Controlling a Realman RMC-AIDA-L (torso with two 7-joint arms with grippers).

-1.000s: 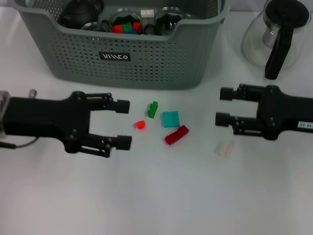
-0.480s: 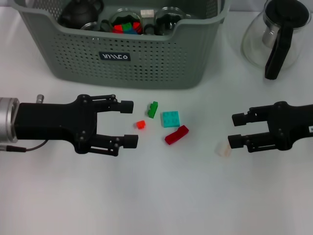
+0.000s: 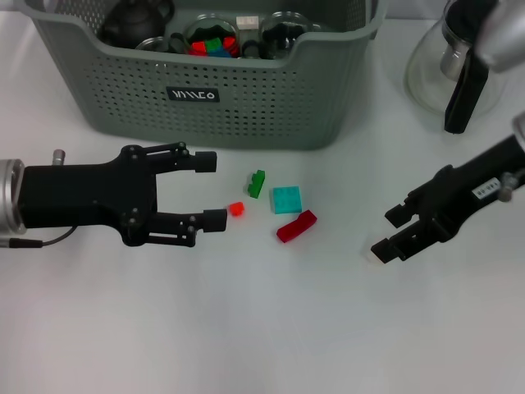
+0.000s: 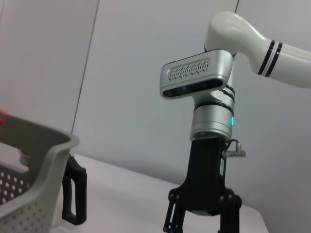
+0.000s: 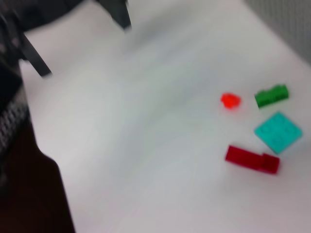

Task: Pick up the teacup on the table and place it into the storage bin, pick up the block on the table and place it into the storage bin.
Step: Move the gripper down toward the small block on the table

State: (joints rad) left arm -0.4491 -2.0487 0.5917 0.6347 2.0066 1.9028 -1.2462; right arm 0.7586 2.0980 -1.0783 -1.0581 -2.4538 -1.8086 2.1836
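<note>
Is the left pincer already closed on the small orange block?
No, the left pincer is open, and the orange block lies on the table well below the fingertips.

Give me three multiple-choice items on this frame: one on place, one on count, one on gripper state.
1. Where is the small orange block?
A. in the storage bin
B. on the table, well below the left gripper's fingertips
C. under the carafe

2. How many loose coloured blocks lie between the two grippers?
A. two
B. four
C. six

3. The left gripper is:
A. open
B. shut on a block
C. out of view

Answers:
1 B: it lies on the table, well below the fingertips.
2 B: orange, green block, teal block, red block.
3 A: fingers spread, nothing held.
</note>
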